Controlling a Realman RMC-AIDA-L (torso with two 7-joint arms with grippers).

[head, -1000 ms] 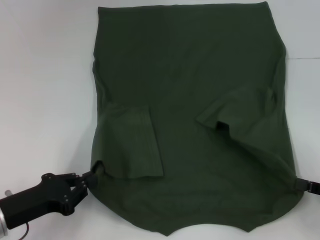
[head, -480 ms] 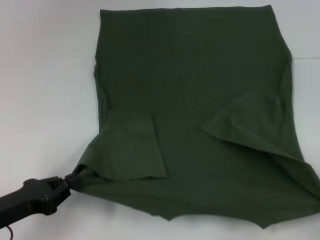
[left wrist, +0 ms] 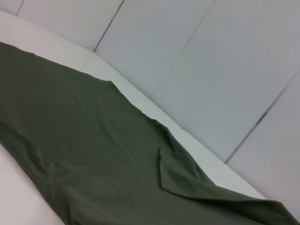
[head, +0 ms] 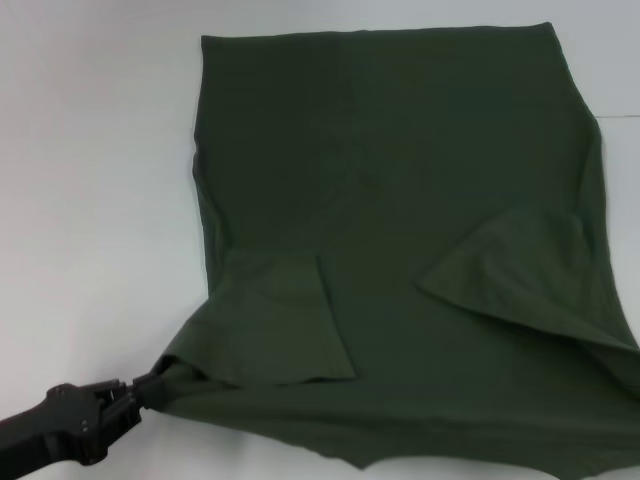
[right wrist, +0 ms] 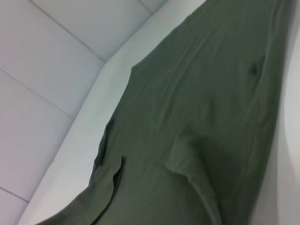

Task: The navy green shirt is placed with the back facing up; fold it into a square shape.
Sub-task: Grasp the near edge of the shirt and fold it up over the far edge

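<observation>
The navy green shirt [head: 400,200] lies spread over the white table, both short sleeves folded inward onto the body. My left gripper [head: 152,385] sits at the near left corner of the shirt, shut on the fabric and holding it slightly lifted. The right gripper is out of the head view past the right edge, where the near right corner of the shirt runs off frame. The left wrist view shows the shirt [left wrist: 93,159] stretching away with one folded sleeve. In the right wrist view the shirt [right wrist: 201,122] fills most of the picture.
The white table [head: 90,200] extends bare to the left of the shirt. Pale wall panels [left wrist: 211,70] stand behind the table's far edge in both wrist views.
The whole shirt has slid toward me and to the right. My left gripper pulled its corner down and left. The right gripper, seen at the right edge a second ago, has left the head view.
</observation>
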